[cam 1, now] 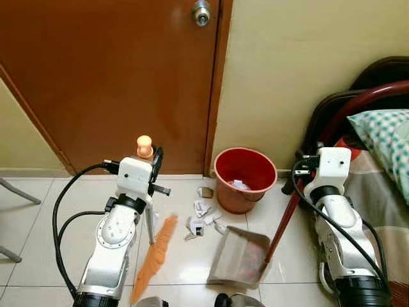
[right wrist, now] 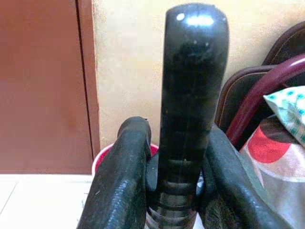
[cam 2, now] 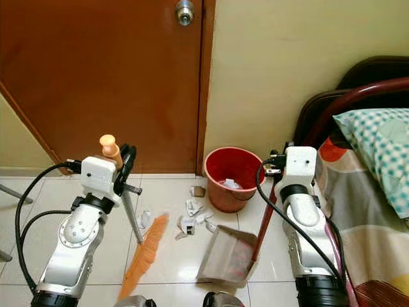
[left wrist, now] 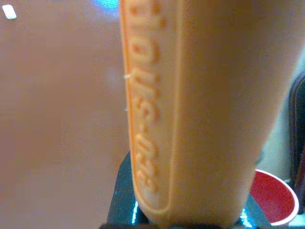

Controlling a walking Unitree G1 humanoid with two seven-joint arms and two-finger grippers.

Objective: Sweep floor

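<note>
The right gripper has its fingers clamped on the dustpan handle; the dustpan rests on the floor. The left gripper grips the broom near its orange top, bristles beside paper scraps. A red bucket stands by the door, and a bed is close on the right.

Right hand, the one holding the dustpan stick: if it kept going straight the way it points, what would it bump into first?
Probably the yellow wall beside the brown door. The right hand, shut on the black dustpan handle, faces that wall, with the red bucket lower down. Depth is hard to judge.
</note>
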